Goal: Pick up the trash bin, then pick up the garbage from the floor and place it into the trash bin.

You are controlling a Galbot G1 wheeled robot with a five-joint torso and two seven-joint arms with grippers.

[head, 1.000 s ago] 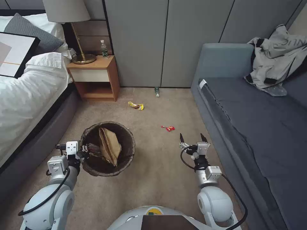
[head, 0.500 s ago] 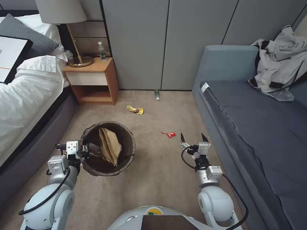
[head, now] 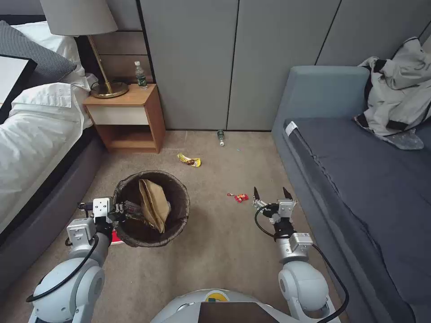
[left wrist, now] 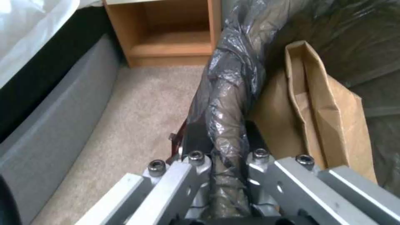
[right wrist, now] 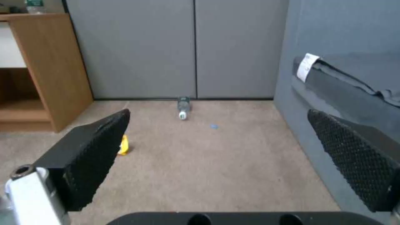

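Your left gripper (head: 117, 209) is clamped on the bag-lined rim of the trash bin (head: 179, 197), held up at your left with a brown paper bag (head: 154, 204) already inside. Keep that grip firm and the bin level so nothing tips out.

Your right gripper (head: 270, 194) hovers with its jaws spread wide, just beside the red snack packet (head: 240, 197) on the carpet (head: 215, 251). Take that piece first: centre the jaws over it and press low, since it lies flat. Beyond it wait the yellow wrapper (head: 189, 160) and, against the wall panels (head: 269, 58), the small plastic bottle (head: 221, 137).
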